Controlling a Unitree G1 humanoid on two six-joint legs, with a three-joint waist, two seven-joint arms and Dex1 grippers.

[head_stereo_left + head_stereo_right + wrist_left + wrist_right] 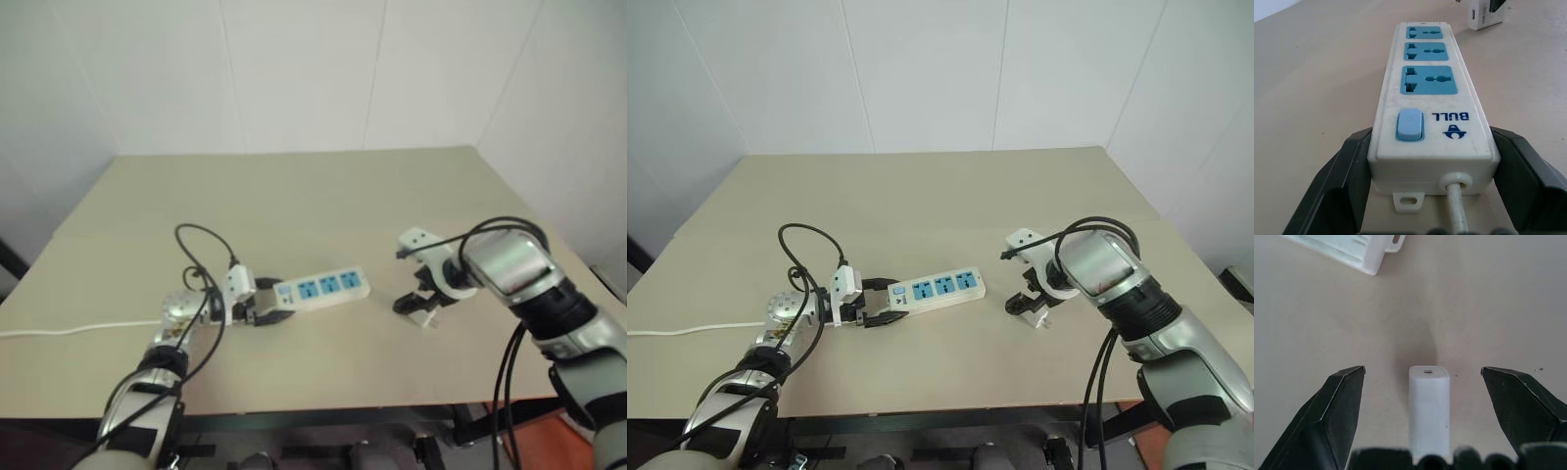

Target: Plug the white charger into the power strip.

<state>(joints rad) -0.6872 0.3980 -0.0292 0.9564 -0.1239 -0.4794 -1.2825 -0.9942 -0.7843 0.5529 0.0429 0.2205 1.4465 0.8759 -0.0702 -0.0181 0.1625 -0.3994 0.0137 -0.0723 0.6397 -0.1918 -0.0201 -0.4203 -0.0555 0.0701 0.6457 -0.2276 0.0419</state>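
While left hand (880,305) pinches power strip (939,288), right hand (1422,377) spread, straddling charger (1429,409).

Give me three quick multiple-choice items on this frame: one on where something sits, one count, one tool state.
1. Where is the small white boxy charger?
A. plugged into the strip
B. on the tan tabletop, between the right tool's fingers
C. in the left tool

2. How many blue socket faces on the long white power strip?
A. two
B. three
C. four

3. What is the left tool doing?
A. clamping the strip's switch end
B. open above the table
C. holding the charger

Key: 1 B, the right tool stands open astride it, untouched. 2 B, three show along the strip. 3 A, black fingers press both sides at the cord end.
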